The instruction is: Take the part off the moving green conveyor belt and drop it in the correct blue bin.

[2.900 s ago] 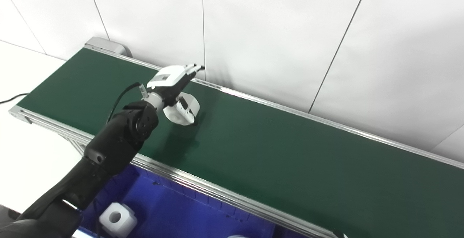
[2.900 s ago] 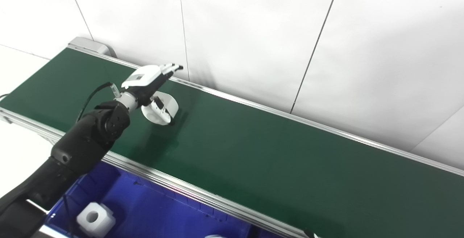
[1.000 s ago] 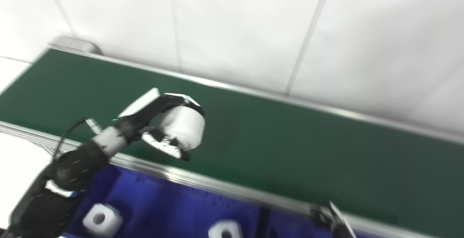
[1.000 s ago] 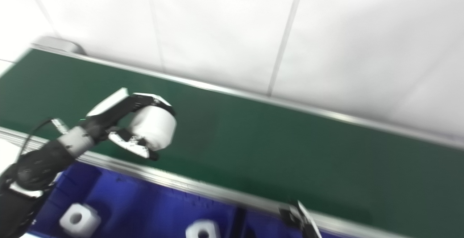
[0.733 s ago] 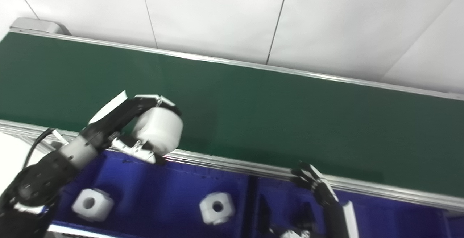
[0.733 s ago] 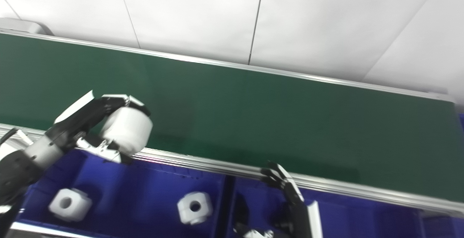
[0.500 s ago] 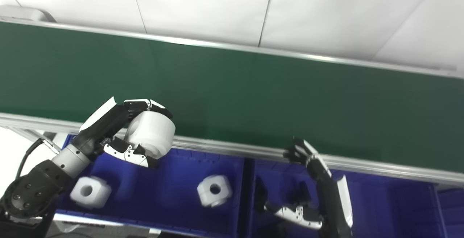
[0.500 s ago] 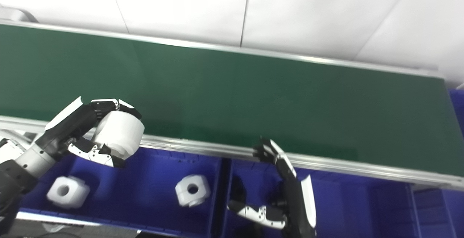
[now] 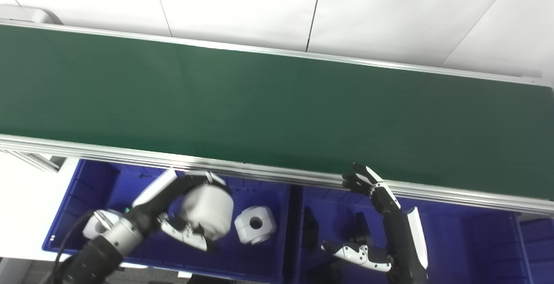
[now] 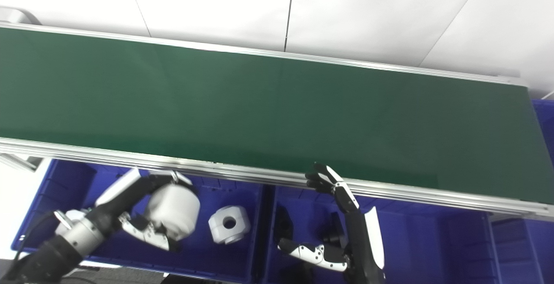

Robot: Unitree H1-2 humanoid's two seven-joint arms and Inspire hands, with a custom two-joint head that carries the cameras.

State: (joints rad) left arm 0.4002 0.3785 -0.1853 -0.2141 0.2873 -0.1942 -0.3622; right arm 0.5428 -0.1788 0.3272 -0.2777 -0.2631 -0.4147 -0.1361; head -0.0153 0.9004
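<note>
Over left bin point(image 9: 73, 193), L hand point(image 9: 173, 214) grips part point(image 9: 207, 210).

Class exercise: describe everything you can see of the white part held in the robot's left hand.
The part is a smooth, matte white block with cut corners, plastic by its look, lying tilted with one flat end facing the camera's lower right. The left hand is shut on it, fingers over the top and thumb beneath. It hangs inside the left blue bin, just below the conveyor's rail, beside a white holed block, not touching it.

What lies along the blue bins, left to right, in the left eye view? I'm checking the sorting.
Half-hidden white part → left hand holding the white part → white part with a hole → right hand.
</note>
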